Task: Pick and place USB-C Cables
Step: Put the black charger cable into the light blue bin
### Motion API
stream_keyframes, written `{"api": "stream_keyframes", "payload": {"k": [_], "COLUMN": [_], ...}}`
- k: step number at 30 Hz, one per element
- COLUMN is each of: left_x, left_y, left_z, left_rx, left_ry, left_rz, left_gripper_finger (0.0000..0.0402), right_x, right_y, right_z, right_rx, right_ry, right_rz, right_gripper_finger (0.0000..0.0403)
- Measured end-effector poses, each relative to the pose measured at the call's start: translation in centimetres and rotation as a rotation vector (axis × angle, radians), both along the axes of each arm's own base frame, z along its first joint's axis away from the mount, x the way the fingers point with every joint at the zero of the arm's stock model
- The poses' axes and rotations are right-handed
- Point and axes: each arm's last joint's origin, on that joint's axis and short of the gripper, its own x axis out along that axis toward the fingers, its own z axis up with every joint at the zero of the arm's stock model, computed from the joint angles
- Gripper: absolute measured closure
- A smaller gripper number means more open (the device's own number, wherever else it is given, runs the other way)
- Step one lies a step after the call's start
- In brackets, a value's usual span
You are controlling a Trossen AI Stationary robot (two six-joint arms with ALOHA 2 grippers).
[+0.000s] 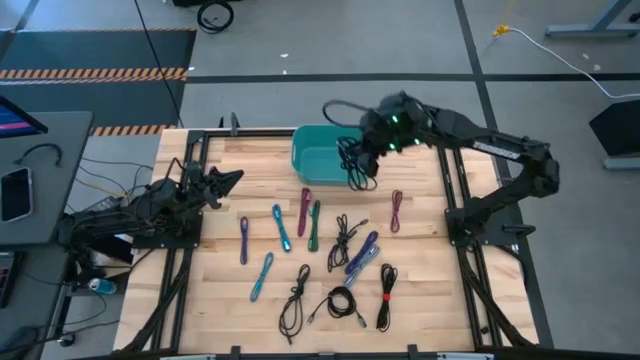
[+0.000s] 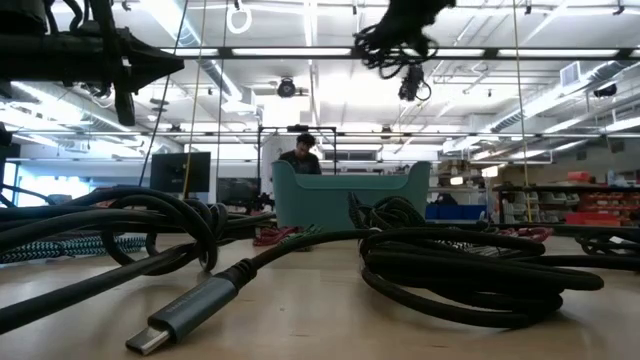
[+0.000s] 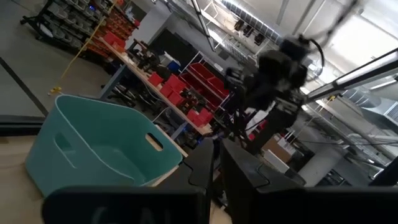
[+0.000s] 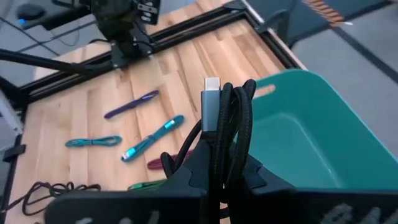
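My right gripper [image 1: 362,150] is over the right end of the teal bin [image 1: 318,150], shut on a black cable bundle [image 1: 355,172]. The low view shows that bundle [image 2: 398,40] high above the bin [image 2: 345,195]. Several more cables lie flat on the wood nearer the table's near edge: purple [image 1: 243,240], blue [image 1: 281,227], magenta [image 1: 304,210], green [image 1: 314,225] and black ones [image 1: 340,303]. My left gripper [image 1: 225,180] waits near the table's left edge, shut, touching nothing. My right gripper pinches the folded black cable bundle [image 4: 225,149] between its two fingers [image 4: 189,177], several strands together. A silver plug [image 4: 211,102] sticks out past the fingertips. The bundle is lifted clear, and its loops [image 1: 357,180] hang beside the bin's right end.
Black frame rails run along the table's left [image 1: 185,250] and right [image 1: 465,250] sides. A large black cable [image 2: 440,270] lies close before the low camera. A person [image 2: 300,152] stands in the room behind the bin. Bare wood lies between the bin and the left arm.
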Motion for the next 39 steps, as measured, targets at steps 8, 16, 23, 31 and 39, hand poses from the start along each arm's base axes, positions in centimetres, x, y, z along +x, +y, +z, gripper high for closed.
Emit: {"api": "stream_keyframes", "payload": {"k": [8,16,23,31,39], "left_x": [0.1,0.1,0.1,0.1,0.1], "left_y": [0.0,0.0,0.0,0.0,0.0], "left_z": [-0.5,-0.5,-0.5,-0.5,-0.6], "left_rx": [-0.020,-0.020,-0.019,-0.018,-0.020], "left_ry": [0.052,0.053,0.053,0.054,0.062], "left_rz": [-0.002,-0.002,-0.001,-0.001,-0.001], "left_gripper_finger": [0.0365,0.0365,0.0365,0.0365,0.0365], "right_x": [3.6,7.4,9.8,12.6,14.9], "right_y": [-6.8,-10.9,-12.4,-11.8,-10.7], "right_z": [-1.1,-1.8,-6.8,-12.3,-16.1], "right_rx": [0.008,-0.061,-0.118,-0.096,-0.092], "right_ry": [0.012,0.155,0.520,0.640,0.680], "right_rz": [0.126,0.223,0.291,0.420,0.499], "right_gripper_finger": [0.0380,0.0380,0.0380,0.0380,0.0380]}}
